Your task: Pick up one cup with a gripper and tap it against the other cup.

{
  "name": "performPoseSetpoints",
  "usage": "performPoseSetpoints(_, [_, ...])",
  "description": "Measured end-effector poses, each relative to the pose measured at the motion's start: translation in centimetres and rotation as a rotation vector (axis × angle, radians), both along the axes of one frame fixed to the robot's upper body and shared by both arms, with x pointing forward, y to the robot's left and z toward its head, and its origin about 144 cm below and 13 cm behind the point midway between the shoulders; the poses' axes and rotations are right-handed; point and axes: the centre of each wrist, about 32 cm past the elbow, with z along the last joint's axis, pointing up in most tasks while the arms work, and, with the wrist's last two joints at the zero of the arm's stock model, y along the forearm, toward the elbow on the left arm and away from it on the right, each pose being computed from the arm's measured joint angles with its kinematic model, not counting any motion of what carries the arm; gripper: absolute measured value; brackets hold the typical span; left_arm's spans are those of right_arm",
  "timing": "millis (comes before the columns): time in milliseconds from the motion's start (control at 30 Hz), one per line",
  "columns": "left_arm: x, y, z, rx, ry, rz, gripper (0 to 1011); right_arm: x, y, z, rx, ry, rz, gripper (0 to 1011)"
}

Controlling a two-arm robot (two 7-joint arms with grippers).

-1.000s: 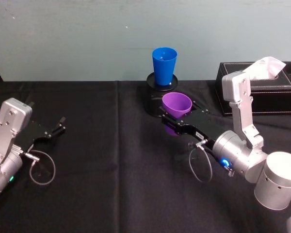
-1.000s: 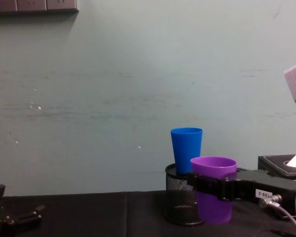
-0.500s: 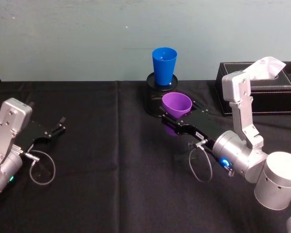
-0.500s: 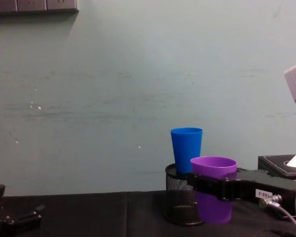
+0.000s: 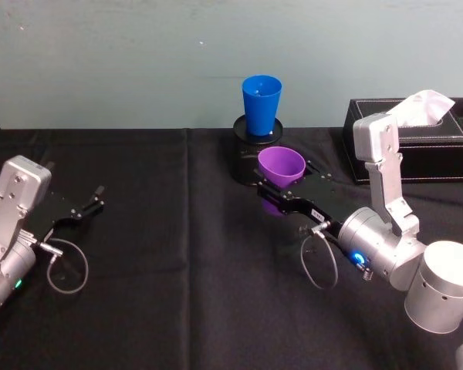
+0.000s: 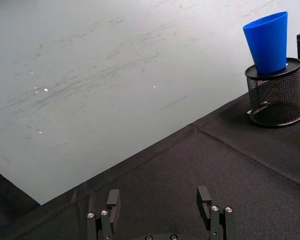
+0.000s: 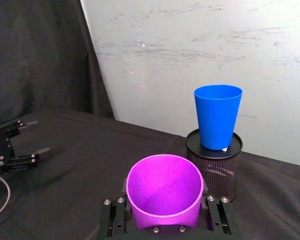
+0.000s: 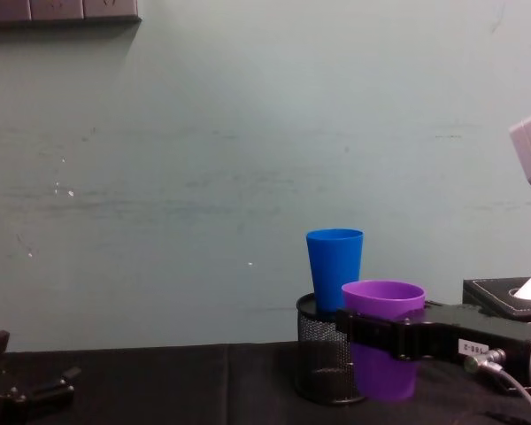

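Observation:
The purple cup [image 5: 281, 166] hangs upright just above the black cloth, with my right gripper [image 5: 286, 184] shut on its sides below the rim. In the right wrist view the fingers [image 7: 113, 219] flank the purple cup [image 7: 165, 192]. The blue cup [image 5: 261, 104] stands upright on top of a black mesh pen holder [image 5: 249, 154], just behind the purple cup and higher. A gap shows between the two cups [image 7: 217, 117]. In the chest view the purple cup [image 8: 383, 354] overlaps the holder [image 8: 323, 367] below the blue cup [image 8: 334, 266]. My left gripper [image 5: 89, 206] rests open at the far left, holding nothing.
A black tissue box [image 5: 417, 139] with a white tissue sticking out stands at the back right, close to my right arm. A pale wall runs behind the table's far edge. Black cloth covers the table [image 5: 177, 262].

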Motion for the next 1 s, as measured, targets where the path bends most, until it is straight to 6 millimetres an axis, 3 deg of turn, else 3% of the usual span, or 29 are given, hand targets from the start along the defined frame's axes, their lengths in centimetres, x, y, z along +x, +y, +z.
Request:
performPoseSetpoints(800, [0.0,0.0,0.0,0.000,0.000,0.000,1000,0.0,0.0,0.0,0.000,0.000,0.000,733])
performPoseSetpoints(1000, [0.0,0.0,0.0,0.000,0.000,0.000,1000,1.4,0.3,0.2,0.020,0.003,0.005,733])
